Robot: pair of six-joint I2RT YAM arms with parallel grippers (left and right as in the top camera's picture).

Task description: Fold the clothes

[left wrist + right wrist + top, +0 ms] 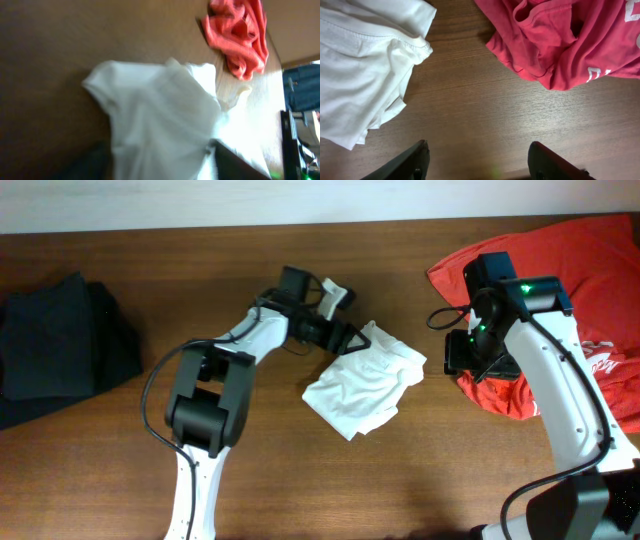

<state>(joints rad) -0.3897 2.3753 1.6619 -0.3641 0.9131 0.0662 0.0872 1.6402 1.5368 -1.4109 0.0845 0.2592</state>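
Inspection finding: the white T-shirt (365, 385) lies folded into a compact bundle at the centre of the tabletop (300, 480). The left end effector (355, 337) sits at the shirt's upper left edge, where the cloth rises in a small peak. Its wrist view is blurred, so I cannot tell whether it is clamped on the cloth. The right end effector (477, 150) has its fingers apart over bare wood, between the white shirt and the red shirts (560, 250) at the right. Black garments (60, 340) lie at the far left.
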